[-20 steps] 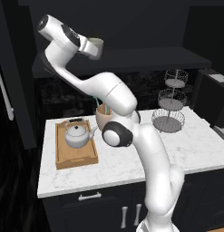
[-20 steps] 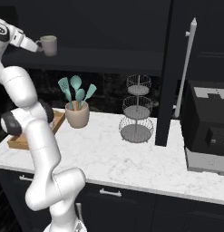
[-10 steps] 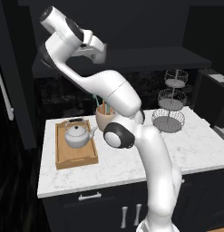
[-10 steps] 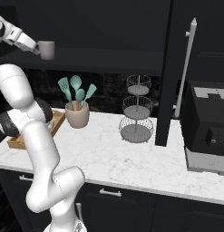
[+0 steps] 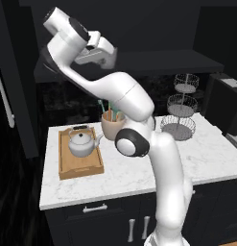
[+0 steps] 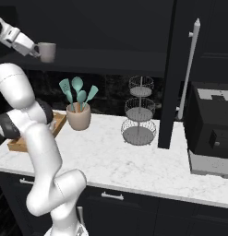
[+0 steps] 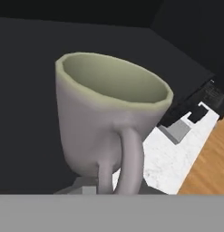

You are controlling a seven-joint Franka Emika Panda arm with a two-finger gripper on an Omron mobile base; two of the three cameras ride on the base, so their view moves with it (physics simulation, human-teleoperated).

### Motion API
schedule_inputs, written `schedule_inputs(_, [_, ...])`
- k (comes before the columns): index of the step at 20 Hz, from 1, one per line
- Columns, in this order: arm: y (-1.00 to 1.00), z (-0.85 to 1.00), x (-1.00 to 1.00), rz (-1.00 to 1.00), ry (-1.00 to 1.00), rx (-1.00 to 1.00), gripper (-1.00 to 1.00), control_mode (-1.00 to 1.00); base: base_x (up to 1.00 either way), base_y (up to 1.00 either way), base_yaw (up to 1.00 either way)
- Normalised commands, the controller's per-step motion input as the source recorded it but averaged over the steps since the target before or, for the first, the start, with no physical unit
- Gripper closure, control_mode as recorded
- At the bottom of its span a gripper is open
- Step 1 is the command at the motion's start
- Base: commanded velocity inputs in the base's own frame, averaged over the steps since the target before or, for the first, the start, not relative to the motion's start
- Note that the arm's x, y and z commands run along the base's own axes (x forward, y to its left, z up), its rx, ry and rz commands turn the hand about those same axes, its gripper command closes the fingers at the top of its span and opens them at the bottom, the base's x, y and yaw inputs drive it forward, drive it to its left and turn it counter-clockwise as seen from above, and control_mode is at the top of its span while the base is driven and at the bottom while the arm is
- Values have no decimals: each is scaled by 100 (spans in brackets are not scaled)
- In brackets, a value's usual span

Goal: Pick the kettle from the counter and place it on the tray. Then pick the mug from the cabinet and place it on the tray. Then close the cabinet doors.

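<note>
My claw (image 6: pixel 38 50), upper left of the right base view, meets one mug (image 6: pixel 47 51) at its handle side; I cannot tell whether my jaws are clamped on it. The mug is smooth grey-white with a pale green inside and one looped handle, close up in the hand view. Lower down, one veined marble counter (image 5: pixel 134 173) carries one wooden tray (image 5: pixel 80 166) holding one round pale kettle (image 5: pixel 82 144), one tan pot (image 6: pixel 79 116) of teal utensils, and one three-tier wire stand (image 6: pixel 140 110). No writing is readable.
</note>
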Motion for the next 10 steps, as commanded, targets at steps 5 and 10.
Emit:
schedule_inputs(5, [-47, -45, -100, 25, -61, 0, 100, -100, 0, 0, 0])
schedule_inputs(10, [-46, -37, -100, 25, -60, 0, 100, -100, 0, 0, 0])
